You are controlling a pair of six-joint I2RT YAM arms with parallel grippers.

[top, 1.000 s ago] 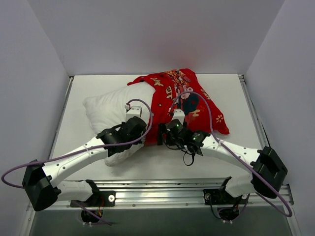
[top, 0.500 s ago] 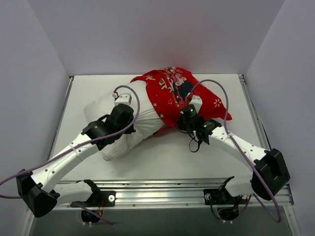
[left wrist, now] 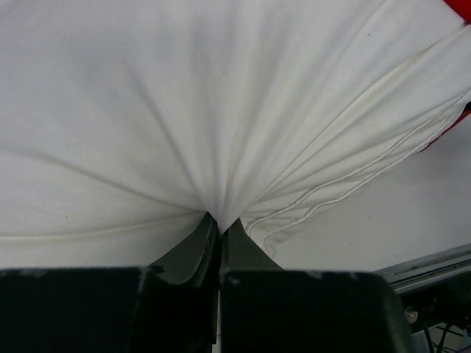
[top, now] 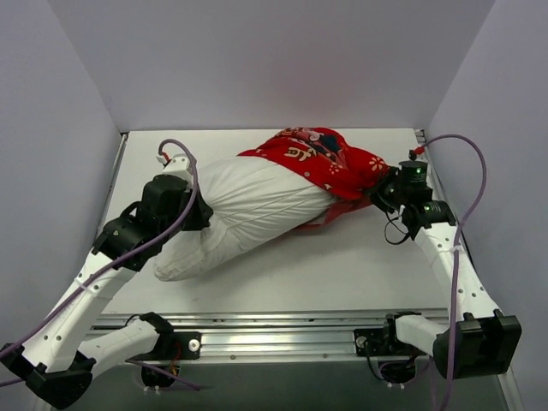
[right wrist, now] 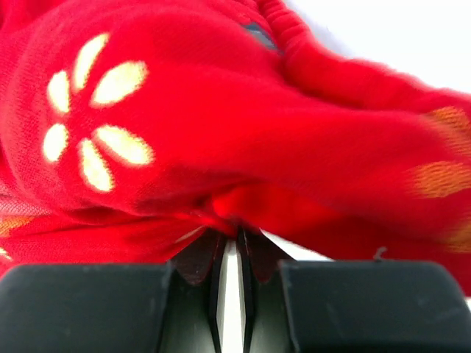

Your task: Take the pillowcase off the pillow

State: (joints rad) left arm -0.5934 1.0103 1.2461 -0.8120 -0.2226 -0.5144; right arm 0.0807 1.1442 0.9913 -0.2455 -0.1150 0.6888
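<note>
The white pillow (top: 248, 210) lies stretched diagonally across the table, its right end still inside the red pillowcase (top: 330, 163). My left gripper (top: 195, 214) is at the pillow's left part. In the left wrist view this gripper (left wrist: 218, 223) is shut on a pinch of white pillow (left wrist: 221, 110) fabric, with folds radiating from it. My right gripper (top: 379, 190) is at the pillowcase's right end. The right wrist view shows that gripper (right wrist: 235, 237) shut on a bunched fold of the red pillowcase (right wrist: 221, 125), which bears gold flower prints.
White walls enclose the table on the left, right and back. A metal rail (top: 282, 330) runs along the near edge between the arm bases. Bare tabletop (top: 342, 265) shows in front of the pillow. A purple cable (top: 467, 171) loops above the right arm.
The right gripper closed on the pillowcase and pulled right and back. The left arm drew the pillow left. The two have been drawn apart, with much more white pillow exposed.
</note>
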